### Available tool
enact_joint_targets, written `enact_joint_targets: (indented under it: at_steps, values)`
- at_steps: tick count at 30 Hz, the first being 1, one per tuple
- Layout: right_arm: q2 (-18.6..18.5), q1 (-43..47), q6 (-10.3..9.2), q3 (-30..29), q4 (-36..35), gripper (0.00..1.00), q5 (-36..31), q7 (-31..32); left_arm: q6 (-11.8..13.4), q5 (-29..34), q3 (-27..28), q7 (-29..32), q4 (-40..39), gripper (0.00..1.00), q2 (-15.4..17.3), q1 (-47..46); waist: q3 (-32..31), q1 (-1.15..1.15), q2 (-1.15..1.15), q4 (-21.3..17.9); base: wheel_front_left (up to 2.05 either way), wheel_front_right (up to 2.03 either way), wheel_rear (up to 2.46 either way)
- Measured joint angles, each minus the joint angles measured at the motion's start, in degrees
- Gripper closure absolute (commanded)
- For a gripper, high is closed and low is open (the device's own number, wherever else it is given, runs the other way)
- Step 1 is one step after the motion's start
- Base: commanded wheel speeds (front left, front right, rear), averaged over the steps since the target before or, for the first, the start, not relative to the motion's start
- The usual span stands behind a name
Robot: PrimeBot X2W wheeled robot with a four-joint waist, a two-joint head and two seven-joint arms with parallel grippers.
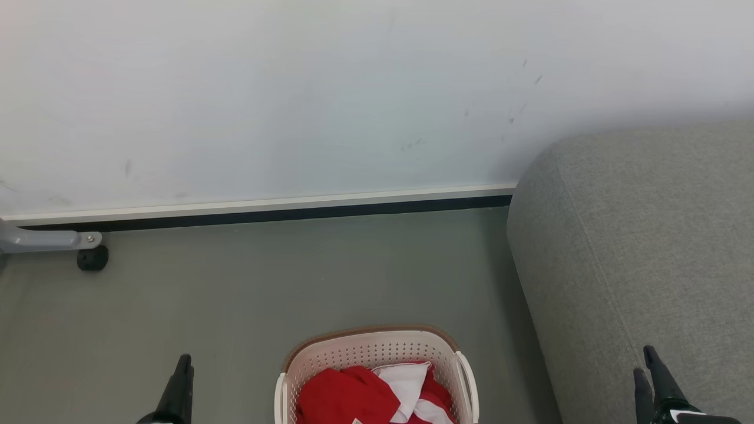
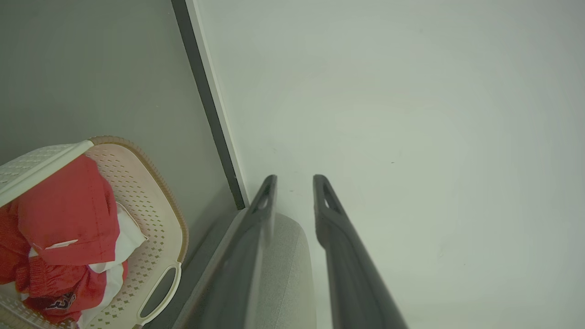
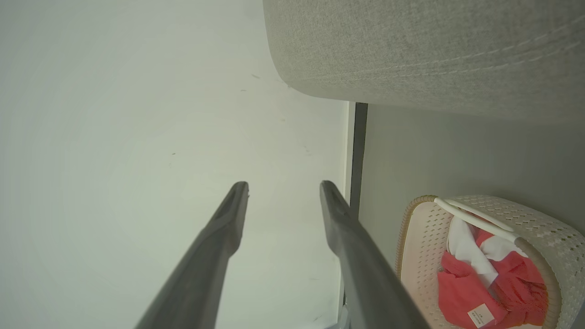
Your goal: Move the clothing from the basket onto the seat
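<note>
the grey seat stands beside the floor basket, whose heaped red and white clothing could snag the rim or drop short if pinched shallowly, while the left tool and right tool flank the basket, released, empty, pointing wallward.
</note>
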Motion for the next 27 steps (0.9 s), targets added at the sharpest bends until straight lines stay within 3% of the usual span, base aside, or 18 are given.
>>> enact_joint_targets:
  at_steps: [16, 27]
  values:
    - [-0.04, 0.51, -0.09, 1.66, -1.37, 0.0, -2.71, -2.66, 1.0, 3.75, -2.77, -2.85, -1.27, 0.0, 0.02, 0.06, -0.49, 0.0, 0.0, 0.17, 0.0, 0.0, 0.0]
    - [-0.11, 0.63, -2.03, 3.93, -3.55, 0.0, -12.12, -4.81, 3.03, 12.41, -4.64, -4.69, -3.14, 0.0, 0.11, 0.01, -0.81, 0.0, 0.0, 0.31, 0.0, 0.0, 0.0]
